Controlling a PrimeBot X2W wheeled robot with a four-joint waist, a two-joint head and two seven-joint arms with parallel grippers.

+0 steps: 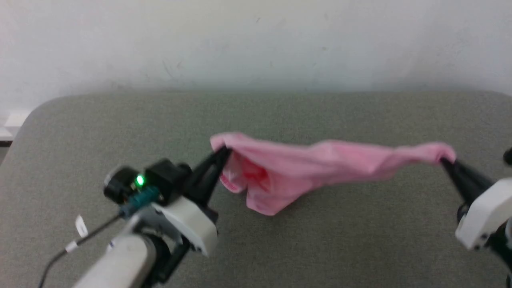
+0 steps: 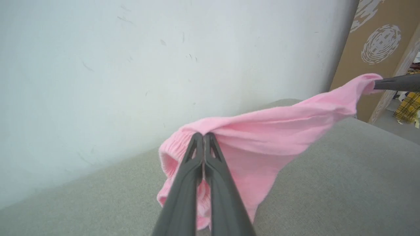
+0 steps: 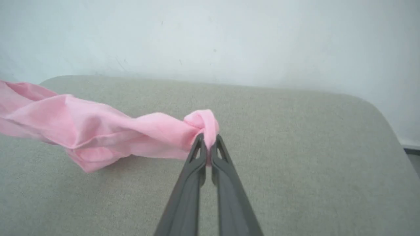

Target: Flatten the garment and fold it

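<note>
Grey-green fabric covers the padded surface [image 1: 120, 192], the widest thing in the head view; a pale wall [image 1: 256, 40] rises behind it at 12 o'clock; a brown cardboard panel [image 2: 370, 42] stands at 2 o'clock in the left wrist view; the garment [image 1: 312, 168], light pink, is strung out above the middle of the surface between the two grippers, its loose bulk sagging toward 7 o'clock near the left end; whether its lowest fold touches the surface cannot be told; the left gripper [image 1: 224, 154] is clamped on the garment's 9 o'clock end beside the gathered waistband [image 2: 170, 154], fingers pressed together; the right gripper [image 1: 444, 162] is pinched on the bunched 3 o'clock end, a sliver of cloth between its tips.
</note>
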